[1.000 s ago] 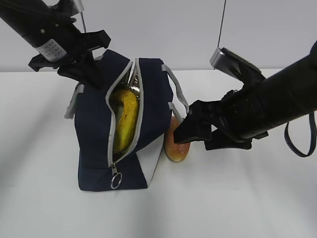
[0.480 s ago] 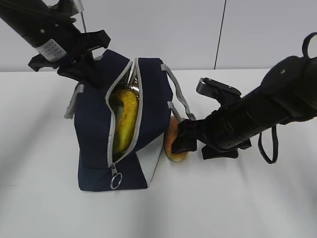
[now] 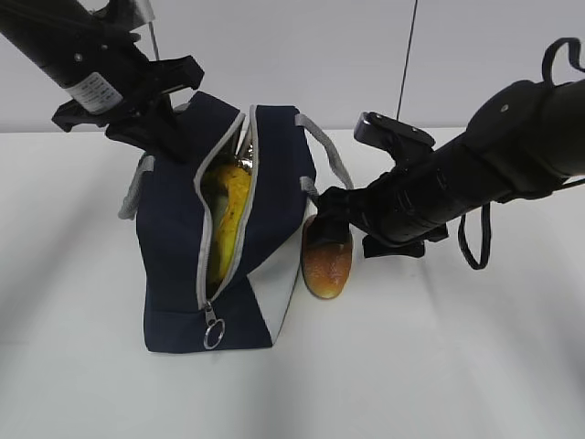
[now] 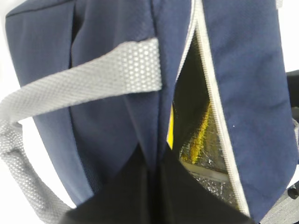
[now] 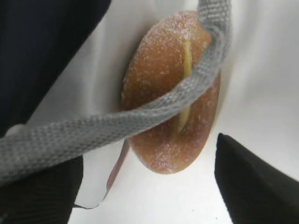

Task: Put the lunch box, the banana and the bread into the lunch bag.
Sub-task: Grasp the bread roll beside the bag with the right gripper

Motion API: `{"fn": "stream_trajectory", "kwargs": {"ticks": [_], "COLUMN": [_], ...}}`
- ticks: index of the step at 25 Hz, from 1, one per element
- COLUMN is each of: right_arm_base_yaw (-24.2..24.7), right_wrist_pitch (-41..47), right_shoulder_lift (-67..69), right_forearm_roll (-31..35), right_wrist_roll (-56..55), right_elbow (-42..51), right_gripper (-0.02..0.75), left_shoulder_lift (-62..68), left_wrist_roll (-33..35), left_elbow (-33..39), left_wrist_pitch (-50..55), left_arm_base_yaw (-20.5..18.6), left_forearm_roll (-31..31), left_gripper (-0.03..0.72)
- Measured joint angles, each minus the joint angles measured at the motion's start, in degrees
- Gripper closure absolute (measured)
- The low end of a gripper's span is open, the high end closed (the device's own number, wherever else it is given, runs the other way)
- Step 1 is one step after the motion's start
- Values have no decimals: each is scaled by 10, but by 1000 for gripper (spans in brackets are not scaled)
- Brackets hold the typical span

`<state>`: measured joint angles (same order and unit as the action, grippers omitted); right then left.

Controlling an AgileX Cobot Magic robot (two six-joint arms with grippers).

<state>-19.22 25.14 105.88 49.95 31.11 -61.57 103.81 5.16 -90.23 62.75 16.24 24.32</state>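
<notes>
Bread: small oval reddish-brown crusty roll with a pale split, on the white desk just beside the white side panel of the navy-blue fabric lunch bag; not in the bag yet.
Change: right end effector has come in from the right over the last second and spread wider; it now sits over the bread's far end, fingers wide apart either side of it, nothing gripped.
Meaning: looks like the approach for the bread pick; closing is likely next.
Left end effector: pressed together, pinching the bag's fabric at the far rim, holding the mouth open.
Banana: curved yellow banana already inside the open zip mouth.
Lunch box: not visible; may be under the banana, cannot tell.
Snag risk: grey webbing handle drapes across the bread in the right wrist view, between the fingers; a close here could trap the strap with the roll.
Room: desk to the right and front of the bread has free space; left side is blocked by the bag wall. Bag opening is narrow and the banana fills much of it.
</notes>
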Motion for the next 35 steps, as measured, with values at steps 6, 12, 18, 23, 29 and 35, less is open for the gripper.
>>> {"fn": "stream_trajectory", "kwargs": {"ticks": [6, 12, 18, 23, 29, 35], "right_arm_base_yaw": [7, 8, 10, 10, 19, 91], "right_wrist_pitch": [1, 18, 40, 54, 74, 119], "right_shoulder_lift": [47, 79, 107, 107, 96, 47], "right_forearm_roll": [-1, -1, -4, -17, -59, -129], "right_wrist_roll": [0, 0, 0, 0, -2, -17], "right_elbow": [-39, -81, -91, -93, -95, -96], "right_gripper": [83, 83, 127, 250, 287, 290], "left_shoulder_lift": [0, 0, 0, 0, 0, 0], "left_wrist_roll": [0, 0, 0, 0, 0, 0], "left_elbow": [0, 0, 0, 0, 0, 0], "left_wrist_pitch": [0, 0, 0, 0, 0, 1], "left_arm_base_yaw": [0, 0, 0, 0, 0, 0], "left_forearm_roll": [0, -1, -2, -2, -2, -2], "left_gripper": [691, 691, 691, 691, 691, 691]}}
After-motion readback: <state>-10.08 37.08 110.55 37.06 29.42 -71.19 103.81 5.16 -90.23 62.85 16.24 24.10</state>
